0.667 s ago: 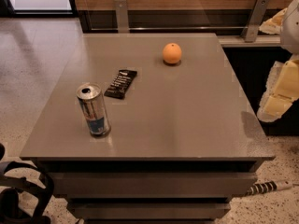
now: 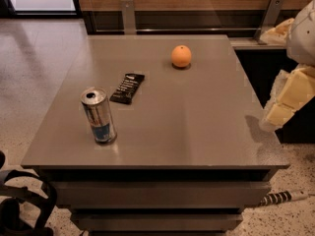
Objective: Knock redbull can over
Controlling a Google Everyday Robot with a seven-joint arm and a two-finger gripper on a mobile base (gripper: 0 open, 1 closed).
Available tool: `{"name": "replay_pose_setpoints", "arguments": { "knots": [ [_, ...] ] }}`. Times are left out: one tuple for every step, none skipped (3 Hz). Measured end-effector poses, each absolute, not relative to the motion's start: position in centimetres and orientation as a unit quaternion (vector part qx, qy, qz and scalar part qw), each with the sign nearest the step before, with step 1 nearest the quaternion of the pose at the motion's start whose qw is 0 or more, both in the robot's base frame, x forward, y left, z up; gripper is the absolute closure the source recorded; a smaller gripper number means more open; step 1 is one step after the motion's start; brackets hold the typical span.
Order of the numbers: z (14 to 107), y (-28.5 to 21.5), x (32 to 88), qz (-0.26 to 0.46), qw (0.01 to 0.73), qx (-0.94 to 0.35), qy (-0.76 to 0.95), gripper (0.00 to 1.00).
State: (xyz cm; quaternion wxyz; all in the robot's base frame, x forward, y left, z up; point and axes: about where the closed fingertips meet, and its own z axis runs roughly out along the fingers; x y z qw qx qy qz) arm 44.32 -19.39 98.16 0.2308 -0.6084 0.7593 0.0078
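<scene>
The redbull can (image 2: 99, 115) stands upright by the table's (image 2: 197, 127) front edge, well to the left of my gripper (image 2: 281, 107), which hangs off the right edge. The gripper is wide open. I'd sweep leftward and strike the can's upper half, staying nearer than the black bar (image 2: 127, 88) and the orange (image 2: 181, 56).

Pincer (image 2: 278, 114) right edge: cream, blocky, white-shelled.
</scene>
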Motion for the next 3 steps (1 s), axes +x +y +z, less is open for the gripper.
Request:
{"name": "replay_pose_setpoints", "arguments": {
  "knots": [
    [94.0,-17.2,45.4,0.087,0.317,-0.617,0.715,0.0],
    [91.1,-12.9,45.8,0.158,0.397,-0.617,0.661,0.0],
    [91.5,-7.6,45.1,0.259,0.466,-0.604,0.593,0.0]
  ]
}}
